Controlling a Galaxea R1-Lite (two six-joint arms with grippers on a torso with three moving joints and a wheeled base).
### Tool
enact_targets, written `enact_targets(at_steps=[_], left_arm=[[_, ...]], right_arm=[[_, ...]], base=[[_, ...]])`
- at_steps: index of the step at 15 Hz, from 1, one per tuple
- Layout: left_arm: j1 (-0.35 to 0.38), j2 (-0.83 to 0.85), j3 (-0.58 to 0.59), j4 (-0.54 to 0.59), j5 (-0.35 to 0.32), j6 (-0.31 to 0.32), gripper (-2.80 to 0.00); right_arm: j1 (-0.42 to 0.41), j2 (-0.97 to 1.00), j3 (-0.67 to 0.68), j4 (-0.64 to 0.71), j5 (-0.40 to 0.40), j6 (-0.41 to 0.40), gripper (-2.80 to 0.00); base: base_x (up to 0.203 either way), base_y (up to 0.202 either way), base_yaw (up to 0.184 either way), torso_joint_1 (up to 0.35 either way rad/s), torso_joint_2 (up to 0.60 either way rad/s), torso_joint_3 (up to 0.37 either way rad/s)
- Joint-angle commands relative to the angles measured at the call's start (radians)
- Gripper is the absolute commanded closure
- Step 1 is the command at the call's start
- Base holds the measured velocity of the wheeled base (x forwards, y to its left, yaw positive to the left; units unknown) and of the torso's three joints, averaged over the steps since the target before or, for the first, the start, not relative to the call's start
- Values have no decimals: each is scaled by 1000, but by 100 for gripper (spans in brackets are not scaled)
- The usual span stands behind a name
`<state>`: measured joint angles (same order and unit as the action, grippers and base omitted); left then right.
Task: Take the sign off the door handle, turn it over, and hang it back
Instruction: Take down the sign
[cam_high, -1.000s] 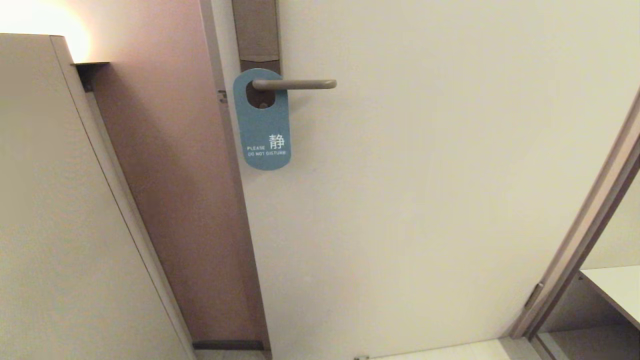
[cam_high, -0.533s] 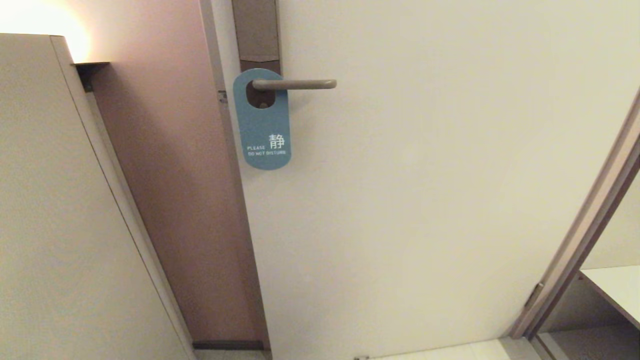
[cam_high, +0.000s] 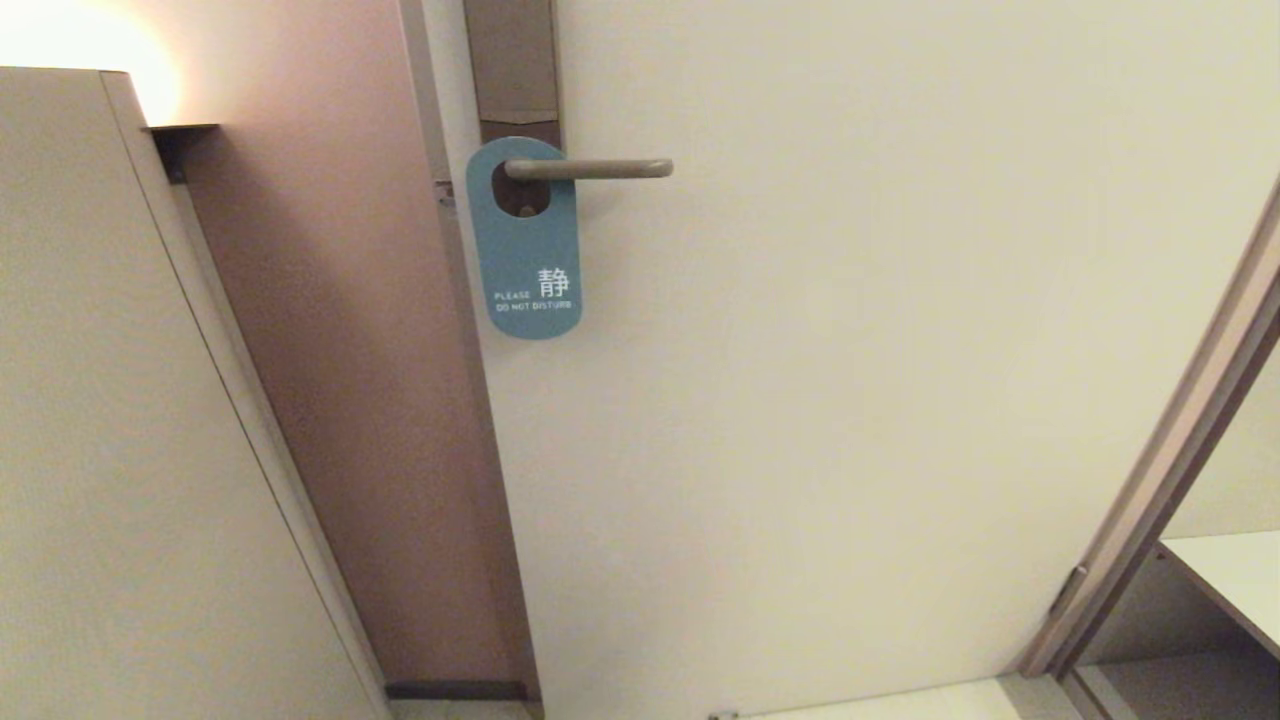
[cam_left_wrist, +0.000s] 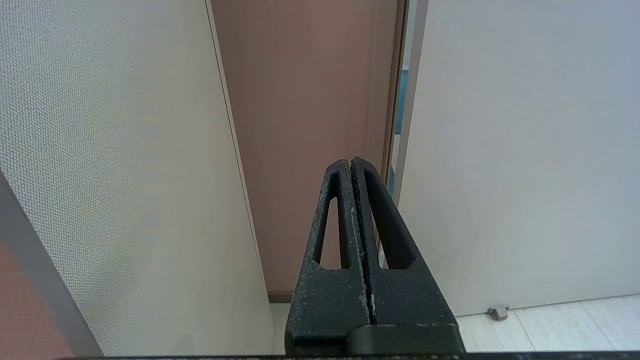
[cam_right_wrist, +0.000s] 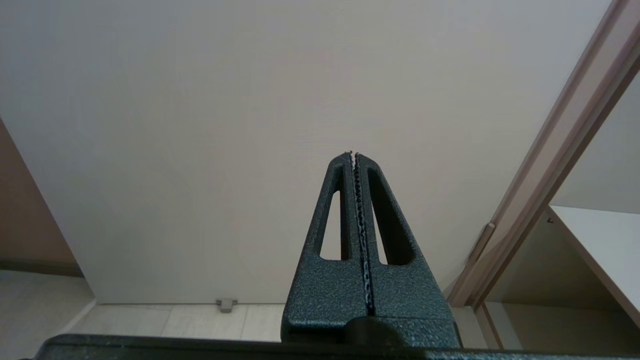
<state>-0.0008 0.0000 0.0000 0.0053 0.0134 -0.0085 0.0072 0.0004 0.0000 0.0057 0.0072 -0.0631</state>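
The sign (cam_high: 527, 250) hangs by its oval hole on the door handle (cam_high: 590, 169), blue side out with white text, flat against the door. The handle is a slim horizontal lever on a tall brown backplate (cam_high: 513, 60). Neither arm shows in the head view. My left gripper (cam_left_wrist: 349, 162) is shut and empty, held low and pointing at the door's edge, where a sliver of the sign's blue (cam_left_wrist: 401, 107) shows. My right gripper (cam_right_wrist: 353, 154) is shut and empty, held low and facing the door's lower part.
The pale door (cam_high: 850, 380) fills the middle. A brown wall panel (cam_high: 370, 400) and a pale cabinet side (cam_high: 110, 450) stand to the left. A door frame (cam_high: 1160, 480) and a white shelf (cam_high: 1235, 575) are at the right. A doorstop (cam_right_wrist: 226, 304) sits on the floor.
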Motion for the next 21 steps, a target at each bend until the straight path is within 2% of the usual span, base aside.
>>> enact_targets(at_steps=[1, 18, 21], left_arm=[[-1, 0, 0, -1, 0, -1, 0], [-1, 0, -3, -1, 0, 12, 0], [-1, 0, -69, 7, -28, 8, 0]], right_arm=[[0, 0, 0, 0, 0, -1, 0], [0, 0, 0, 0, 0, -1, 0], [0, 0, 0, 0, 0, -1, 0]], base=[[0, 0, 0, 0, 0, 0], [0, 0, 0, 0, 0, 0], [0, 0, 0, 0, 0, 0]])
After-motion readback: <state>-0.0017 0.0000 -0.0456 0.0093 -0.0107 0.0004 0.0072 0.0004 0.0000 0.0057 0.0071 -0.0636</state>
